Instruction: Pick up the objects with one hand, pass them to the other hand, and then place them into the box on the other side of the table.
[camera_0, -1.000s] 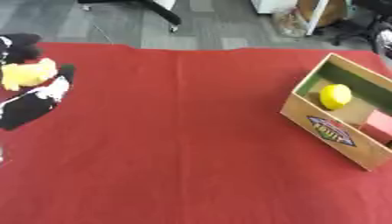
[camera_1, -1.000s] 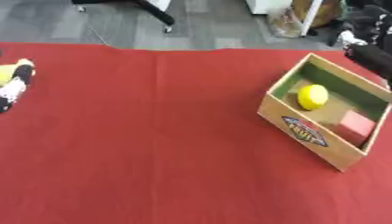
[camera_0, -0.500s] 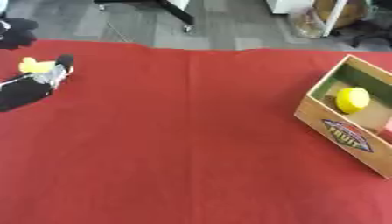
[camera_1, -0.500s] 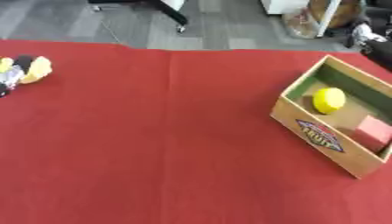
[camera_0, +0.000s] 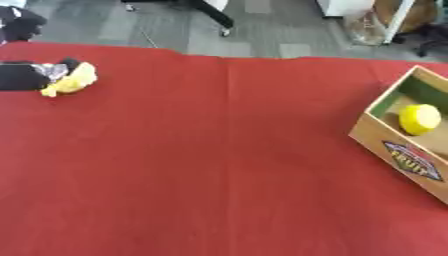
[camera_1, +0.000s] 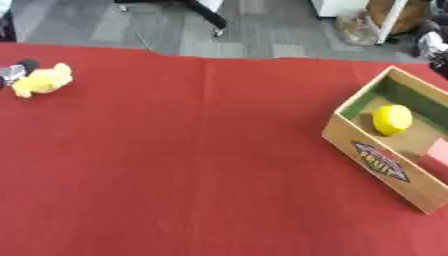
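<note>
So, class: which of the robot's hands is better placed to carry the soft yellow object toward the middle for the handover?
Left. The black left hand already has the soft yellow object at its fingertips at the red table's left edge; no right hand clearly shows.

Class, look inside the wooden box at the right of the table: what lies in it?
Inside the wooden box lie a round yellow object and a pink block at the picture's edge. The near wall hides part of the floor, so anything there cannot be seen.
</note>
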